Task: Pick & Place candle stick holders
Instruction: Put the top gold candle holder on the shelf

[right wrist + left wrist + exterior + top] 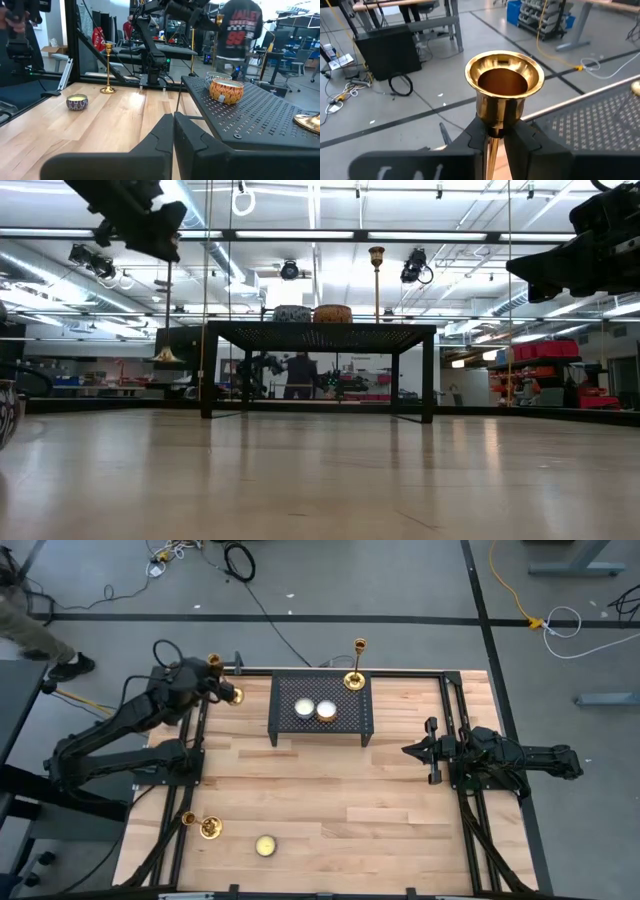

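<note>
From above, we see the left gripper point(213, 683) near the far left corner of the wooden table point(330, 800), beside the black mesh rack point(320, 708). It pinches the stem of a candle stick holder point(234, 695), whose round base points toward the rack. A second holder point(354, 677) stands upright on the far right corner of the rack. A third holder point(208, 828) stands on the table near the front left, with a small yellow candle point(265, 845) just beside it. Two tin candles point(315, 709) sit side by side on the rack. The right gripper point(420, 749) waits at the right side of the table, its fingers pressed together, holding nothing.

In the low view, we see the carried holder point(168, 330) hanging in the air to the left of the rack point(320, 335), its base clearly above the table. The holder on the rack point(376, 275) stands tall on its top.

In the left wrist view, the two dark fingers point(470, 142) clamp the thin stem just under the gold cup point(504, 85).

In the right wrist view, the fingers point(165, 135) touch each other. Beyond them we see the standing holder point(107, 67) on the table, the small candle point(77, 102) near it, and the two tins point(225, 87) on the rack. A person in a dark shirt point(240, 30) stands behind the table.
</note>
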Motion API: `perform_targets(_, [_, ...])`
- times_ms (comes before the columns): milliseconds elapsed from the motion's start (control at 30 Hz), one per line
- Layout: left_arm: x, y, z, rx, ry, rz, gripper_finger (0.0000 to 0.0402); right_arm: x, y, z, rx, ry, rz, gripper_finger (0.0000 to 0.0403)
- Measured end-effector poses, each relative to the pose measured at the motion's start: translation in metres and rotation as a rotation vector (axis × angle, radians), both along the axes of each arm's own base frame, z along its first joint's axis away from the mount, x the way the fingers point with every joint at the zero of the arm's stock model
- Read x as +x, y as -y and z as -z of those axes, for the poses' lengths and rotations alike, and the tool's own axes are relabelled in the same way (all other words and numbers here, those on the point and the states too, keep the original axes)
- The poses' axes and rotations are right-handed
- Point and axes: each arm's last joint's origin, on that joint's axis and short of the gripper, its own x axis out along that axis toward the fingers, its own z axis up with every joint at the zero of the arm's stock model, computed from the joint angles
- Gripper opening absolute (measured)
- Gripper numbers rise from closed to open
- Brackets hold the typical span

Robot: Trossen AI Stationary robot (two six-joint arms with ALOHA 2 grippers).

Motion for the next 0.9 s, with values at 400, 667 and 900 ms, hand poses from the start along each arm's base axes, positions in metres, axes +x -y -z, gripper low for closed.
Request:
perform_targets(400, [0.008, -0.003, -0.039, 0.079, -0.009, 0.085, 0.0042, 0.0, 0.0, 0.0, 0.0, 0.0, 0.0, 0.0013])
perform_targets(667, [0.028, -0.012, -0.067, 0.108, -0.053, 0.183, 0.0049, 0.0, 0.0, 0.0, 0.0, 0.0, 0.0, 0.0013])
perform_targets(900, [0.049, -0.023, -0.085, 0.13, -0.106, 0.246, 0.0045, 0.0, 0.0, 0.0, 0.0, 0.0, 0.0, 0.0013])
